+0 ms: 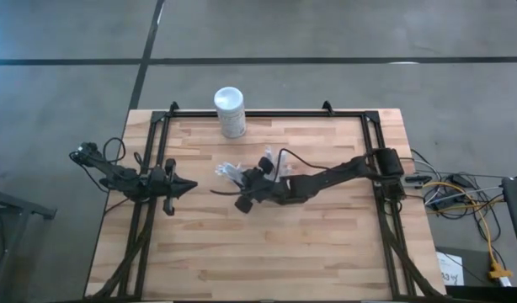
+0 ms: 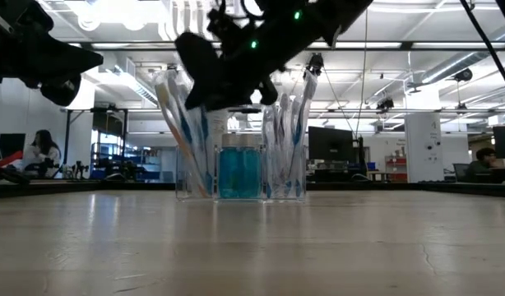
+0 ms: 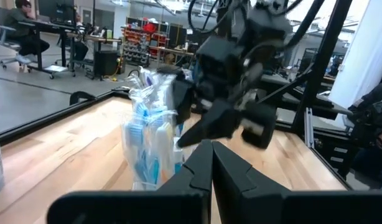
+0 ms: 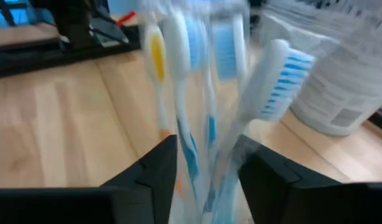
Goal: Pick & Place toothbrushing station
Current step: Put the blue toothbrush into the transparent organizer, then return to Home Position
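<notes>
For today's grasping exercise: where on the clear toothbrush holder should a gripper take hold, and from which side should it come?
Grip the toothbrushing station low on its clear flat walls, coming in level from the side. It stands upright on the table, and toothbrushes fan out of its top, crowding a grasp from above. In its wrist view the right gripper already has a finger on either side of it.

Nothing here I can actually read. The white canister [image 4: 346, 74] beside my right gripper [image 4: 206, 165] carries rows of small grey print, but no word or number comes clear. The toothbrushing station [image 2: 240, 168] and its toothbrushes [image 4: 178, 74] show colour only, no lettering.
</notes>
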Controlling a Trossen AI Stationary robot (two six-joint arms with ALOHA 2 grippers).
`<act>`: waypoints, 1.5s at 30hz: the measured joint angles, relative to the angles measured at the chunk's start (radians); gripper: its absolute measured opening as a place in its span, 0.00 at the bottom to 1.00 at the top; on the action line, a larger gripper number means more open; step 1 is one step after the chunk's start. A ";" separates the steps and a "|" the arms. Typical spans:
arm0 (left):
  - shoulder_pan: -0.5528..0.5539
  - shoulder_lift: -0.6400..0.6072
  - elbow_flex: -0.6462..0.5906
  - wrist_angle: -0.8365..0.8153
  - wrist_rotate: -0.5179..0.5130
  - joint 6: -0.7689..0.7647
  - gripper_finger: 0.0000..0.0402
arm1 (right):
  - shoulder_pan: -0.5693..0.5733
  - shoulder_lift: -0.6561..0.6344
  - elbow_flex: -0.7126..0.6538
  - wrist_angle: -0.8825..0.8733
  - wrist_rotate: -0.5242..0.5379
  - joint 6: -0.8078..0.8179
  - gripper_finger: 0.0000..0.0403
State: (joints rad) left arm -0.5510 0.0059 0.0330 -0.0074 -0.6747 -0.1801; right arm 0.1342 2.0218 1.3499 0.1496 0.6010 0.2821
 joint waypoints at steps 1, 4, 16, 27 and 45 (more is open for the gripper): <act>0.000 0.000 0.000 0.000 0.001 0.005 0.02 | 0.003 -0.013 0.000 -0.009 0.000 -0.002 0.40; 0.000 0.000 0.006 -0.007 0.005 0.024 0.02 | 0.010 -0.060 0.000 -0.053 -0.001 -0.001 0.43; 0.000 0.000 0.084 -0.033 0.056 0.147 0.02 | 0.070 -0.289 -0.030 -0.225 -0.023 -0.174 0.43; 0.002 0.001 0.319 -0.300 0.116 0.217 0.01 | 0.148 -0.817 -0.354 -0.211 -0.236 -0.347 0.16; 0.172 -0.005 0.054 -0.008 0.270 0.281 0.00 | 0.014 -1.437 -1.065 0.164 -0.449 -0.204 0.02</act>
State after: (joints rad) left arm -0.3787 0.0013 0.0875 -0.0158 -0.4051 0.1009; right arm 0.1485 0.5850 0.2848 0.3133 0.1516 0.0784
